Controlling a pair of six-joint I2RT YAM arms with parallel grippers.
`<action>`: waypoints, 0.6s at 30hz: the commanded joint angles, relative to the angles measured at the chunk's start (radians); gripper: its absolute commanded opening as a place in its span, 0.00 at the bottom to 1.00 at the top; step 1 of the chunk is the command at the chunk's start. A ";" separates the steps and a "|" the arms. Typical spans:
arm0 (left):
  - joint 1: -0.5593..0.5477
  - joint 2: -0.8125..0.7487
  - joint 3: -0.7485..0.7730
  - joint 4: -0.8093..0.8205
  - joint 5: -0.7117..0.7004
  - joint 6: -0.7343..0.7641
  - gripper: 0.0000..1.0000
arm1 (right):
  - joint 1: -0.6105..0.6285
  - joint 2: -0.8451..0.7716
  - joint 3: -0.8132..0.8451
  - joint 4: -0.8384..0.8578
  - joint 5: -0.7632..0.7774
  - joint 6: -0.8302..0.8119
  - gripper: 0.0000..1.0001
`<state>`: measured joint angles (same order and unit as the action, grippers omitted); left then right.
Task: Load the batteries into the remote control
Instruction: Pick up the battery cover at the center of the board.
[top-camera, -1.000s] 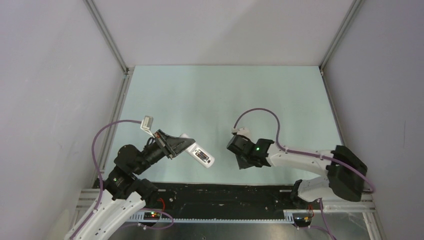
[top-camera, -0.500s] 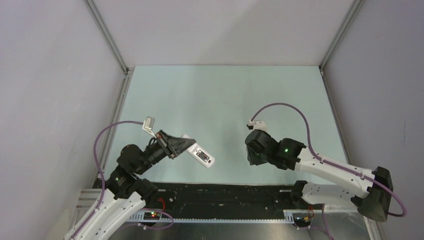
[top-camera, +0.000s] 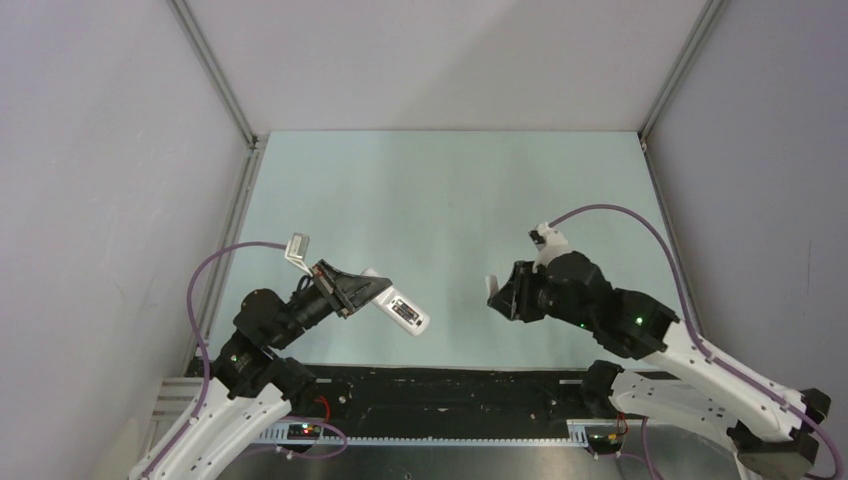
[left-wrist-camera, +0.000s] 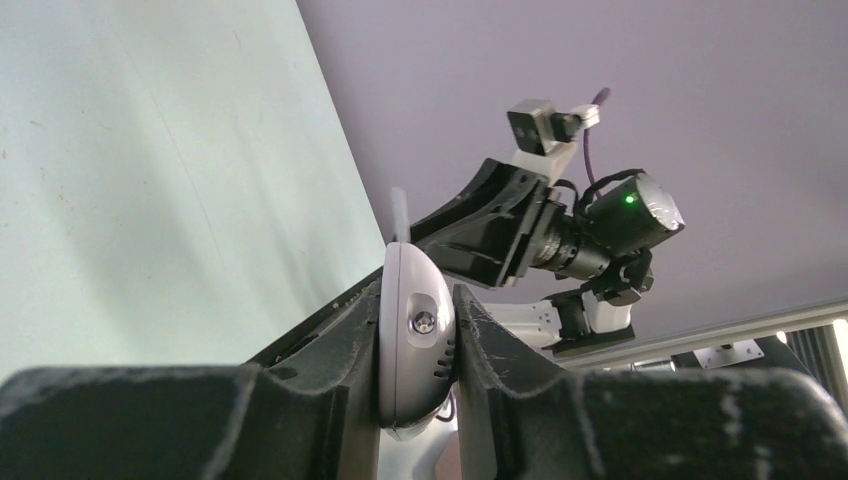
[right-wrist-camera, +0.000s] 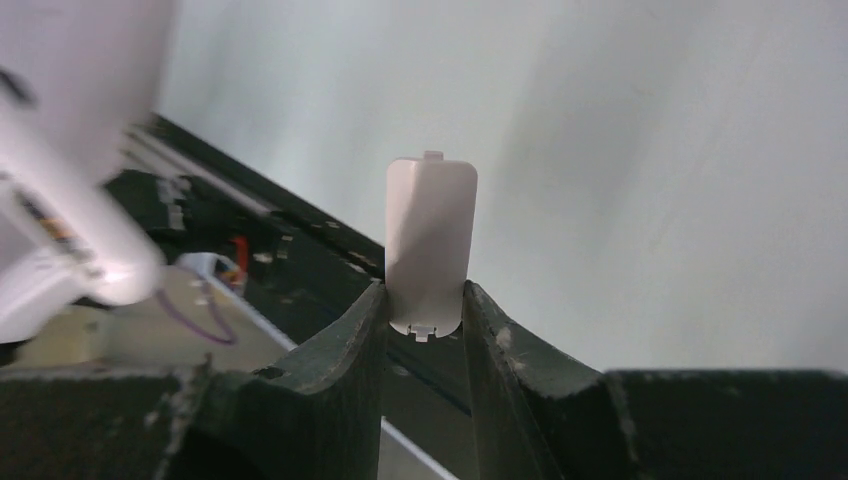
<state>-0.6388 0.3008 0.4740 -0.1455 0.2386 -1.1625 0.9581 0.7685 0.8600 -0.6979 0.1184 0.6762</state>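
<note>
The main risk we see is the white cover piece (right-wrist-camera: 430, 235) slipping or twisting. The right pincer (top-camera: 505, 292) nips it by its lower end only, with most of its length sticking out free; any push against the remote control (top-camera: 400, 308) could lever it askew or pop it loose. A second risk is the remote itself swivelling; the left pincer (top-camera: 375, 287) is clamped on one end of it and the other end juts out unsupported, so pressure there would turn it in the grip. Third, the small tabs on the cover must meet their slots; brought in crooked, it would jam or sit proud.

In the top view the remote's upturned face shows a dark patch with red specks; we judge this to be the batteries (top-camera: 406, 315) lying in the open compartment, though it is too small to be sure. If a cell sits high, the cover will not close.

As for pose, the left arm reaches up from its base and holds the remote, by our judgement, off the surface (top-camera: 450, 200), its free end pointing toward the right arm. The right arm bends round to the remote's right; its pincer aims back at the remote with the cover leading, and a clear gap lies between cover and remote.
</note>
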 joint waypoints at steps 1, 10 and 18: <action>0.001 -0.006 0.010 0.030 -0.013 -0.019 0.01 | -0.026 -0.070 0.041 0.144 -0.164 0.066 0.35; 0.001 0.000 0.024 0.030 -0.005 -0.025 0.01 | -0.035 -0.120 0.045 0.288 -0.314 0.102 0.34; 0.001 0.060 0.006 0.053 0.025 -0.057 0.01 | -0.008 0.034 0.256 0.077 -0.314 -0.153 0.34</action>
<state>-0.6388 0.3305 0.4740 -0.1421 0.2436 -1.1893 0.9291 0.7158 0.9565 -0.5289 -0.1936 0.6842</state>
